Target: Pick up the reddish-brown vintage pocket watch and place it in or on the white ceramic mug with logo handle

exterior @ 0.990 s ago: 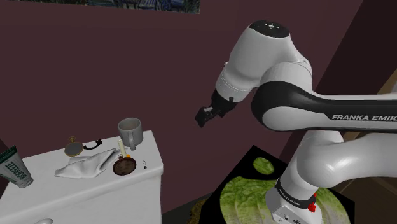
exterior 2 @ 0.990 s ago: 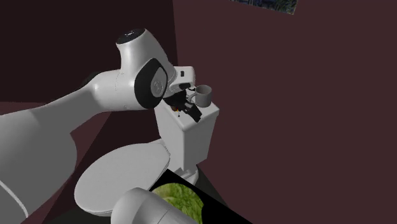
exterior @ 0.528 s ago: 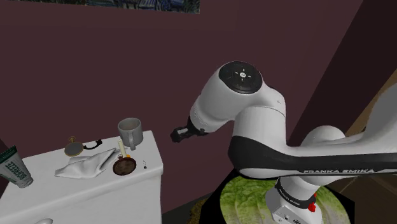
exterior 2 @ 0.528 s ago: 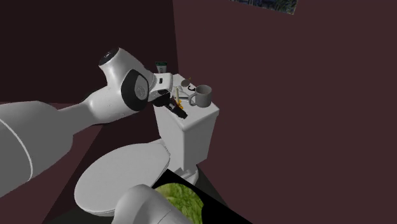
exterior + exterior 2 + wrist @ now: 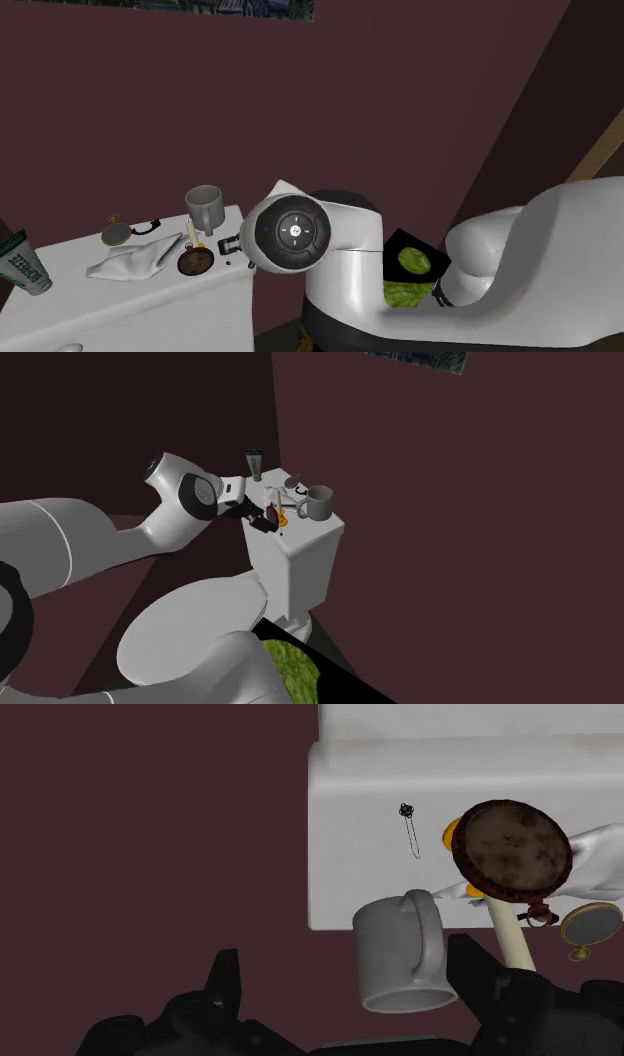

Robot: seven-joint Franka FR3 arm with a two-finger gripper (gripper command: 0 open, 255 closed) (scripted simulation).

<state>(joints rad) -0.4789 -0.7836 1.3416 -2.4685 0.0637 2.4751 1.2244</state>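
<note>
Gripper point(image 5: 228, 246) wide open, empty, at the tank point(image 5: 135, 288) edge; watch point(image 5: 195, 261) lies flat just to its left in the shoulder view, mug point(image 5: 204, 208) near behind

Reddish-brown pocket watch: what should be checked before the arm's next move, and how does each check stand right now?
1. Open gripper: ok; it holds nothing.
2. Uncovered reddish-brown watch: ok; it lies on the tank lid.
3. Aim on the watch: not ok; the watch lies off to one side of the gripper.
4. Upright mug, mouth free: ok.
5. Separate gold watch: ok; it lies apart from the target.
6. Clearance from the cream stick: cannot tell; it and the watch overlap in the wrist view.
</note>
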